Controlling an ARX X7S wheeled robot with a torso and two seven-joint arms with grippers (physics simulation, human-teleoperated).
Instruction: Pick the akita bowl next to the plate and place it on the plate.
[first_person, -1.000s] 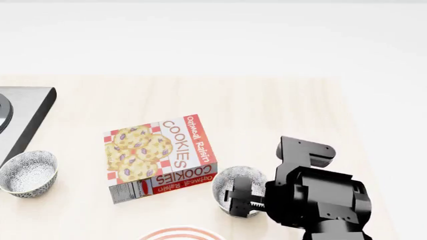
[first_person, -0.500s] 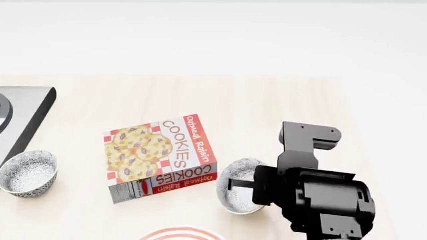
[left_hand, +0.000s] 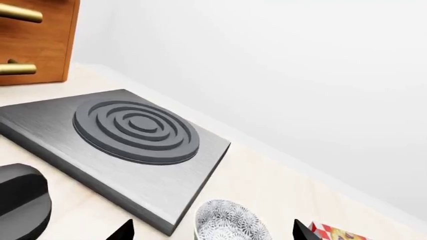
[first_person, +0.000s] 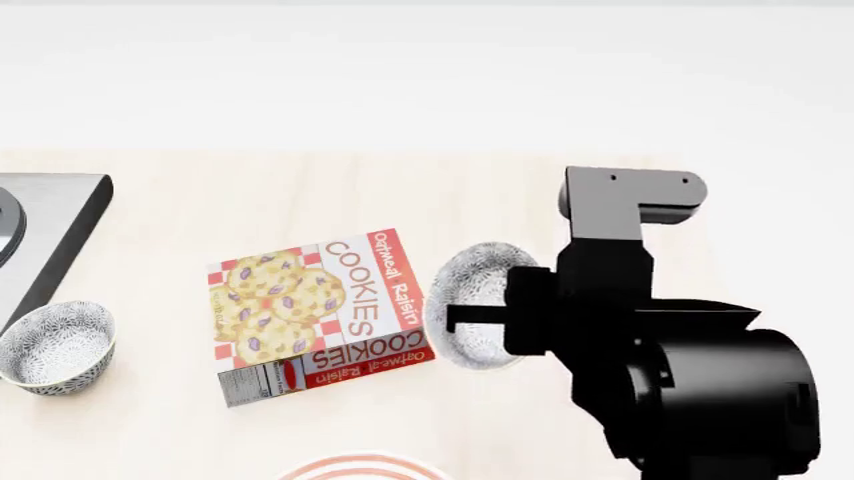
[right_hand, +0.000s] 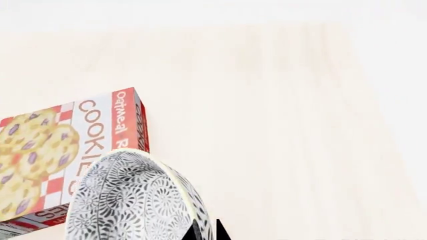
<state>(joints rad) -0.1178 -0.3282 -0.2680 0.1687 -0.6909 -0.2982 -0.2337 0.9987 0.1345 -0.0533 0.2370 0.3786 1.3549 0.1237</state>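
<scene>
Beside the flat cookie box (first_person: 320, 315): black right gripper (first_person: 461, 318) clamped on tilted grey-speckled akita bowl (first_person: 478, 300), above pale wooden table (first_person: 534, 200); left jaws apart.

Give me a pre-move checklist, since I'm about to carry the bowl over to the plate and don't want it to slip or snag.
1. Bowl held: ok. The right claw is shut on the rim of the akita bowl.
2. Bowl off the table: ok, it is lifted and tilted on its side.
3. Plate located: ok, but only the rim of the plate shows at the head view's bottom edge.
4. Plate surface free: cannot tell, mostly out of frame.
5. Path: not ok, the cookie box sits close beside the bowl.
6. Left claw clear: ok, open near the second bowl, away from the plate.
</scene>
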